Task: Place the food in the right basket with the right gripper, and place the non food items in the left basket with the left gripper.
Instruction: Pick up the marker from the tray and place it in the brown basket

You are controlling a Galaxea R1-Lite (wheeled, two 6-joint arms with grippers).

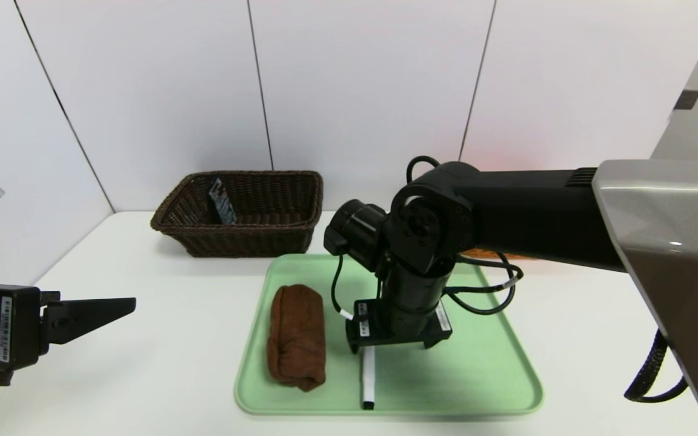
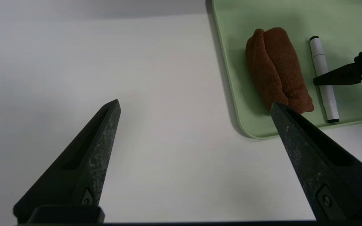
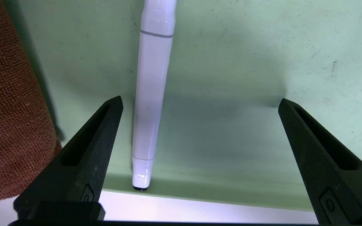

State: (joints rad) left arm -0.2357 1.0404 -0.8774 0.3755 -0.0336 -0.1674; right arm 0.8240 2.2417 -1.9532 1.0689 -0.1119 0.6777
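The white marker lies on the green tray beside the brown towel, between the wide-open, empty jaws of the right tool; closing there could missort this non-food item. The left tool, wide open and empty over the tabletop, might clash with the right arm if it reached in now.

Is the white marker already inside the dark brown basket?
No, the white marker lies on the green tray, beside the brown cloth.
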